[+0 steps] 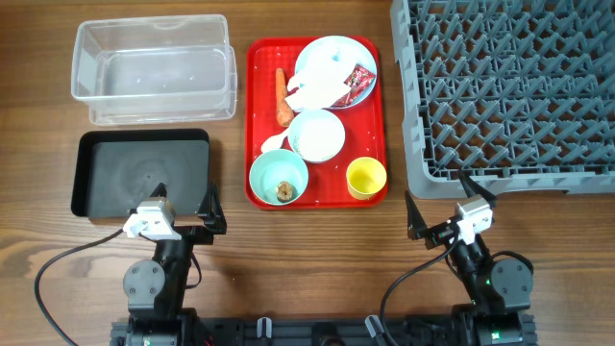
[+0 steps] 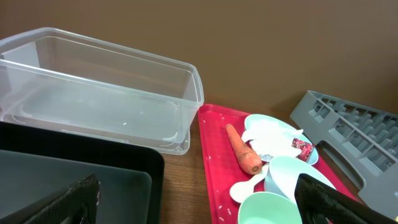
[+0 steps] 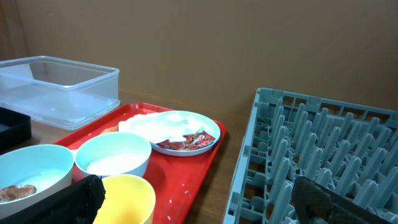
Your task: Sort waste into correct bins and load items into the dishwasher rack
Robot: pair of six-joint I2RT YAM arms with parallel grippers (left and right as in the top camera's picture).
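Note:
The red tray (image 1: 370, 115) holds a pale blue plate (image 1: 327, 53) with crumpled napkins (image 1: 312, 93) and a red wrapper (image 1: 358, 82). Beside it lie the carrot (image 1: 282, 96) and the white spoon (image 1: 275, 144). There is rice in the blue-white bowl (image 1: 316, 135) and a brown lump (image 1: 285, 190) in the mint bowl (image 1: 274, 171). The yellow cup (image 1: 366, 178) stands at the tray's front right. My left gripper (image 1: 184, 197) is open and empty at the black tray's (image 1: 144, 175) front edge. My right gripper (image 1: 442, 197) is open and empty before the grey rack (image 1: 509, 86).
The clear tub (image 1: 91, 82) stands behind the black tray at the far left and holds nothing. A few rice grains (image 3: 186, 185) lie loose on the red tray. Bare wooden table runs along the front between both arms.

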